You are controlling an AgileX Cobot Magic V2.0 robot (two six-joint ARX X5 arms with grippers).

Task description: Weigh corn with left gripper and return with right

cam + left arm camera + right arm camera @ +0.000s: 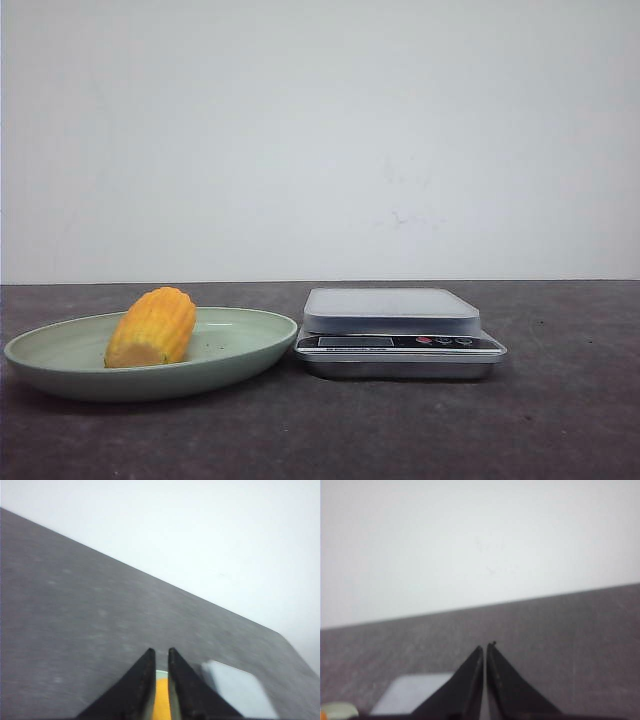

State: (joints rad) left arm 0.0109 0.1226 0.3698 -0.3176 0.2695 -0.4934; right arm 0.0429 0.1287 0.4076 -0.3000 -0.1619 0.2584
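The corn (152, 327), a stubby yellow-orange cob, lies on a pale green plate (245, 345) at the left of the table. Neither gripper shows in the front view. In the left wrist view my left gripper (161, 652) is up above the table. Its jaws are nearly together with a narrow slit and hold nothing. A strip of the corn (161, 702) and the plate rim (161, 673) show through the slit, farther off. My right gripper (485, 646) is shut and empty above the table.
A kitchen scale (392, 312) with a pale platform stands just right of the plate; it also shows in the left wrist view (237, 687) and the right wrist view (412, 692). The dark grey table (560, 420) ends at a white wall.
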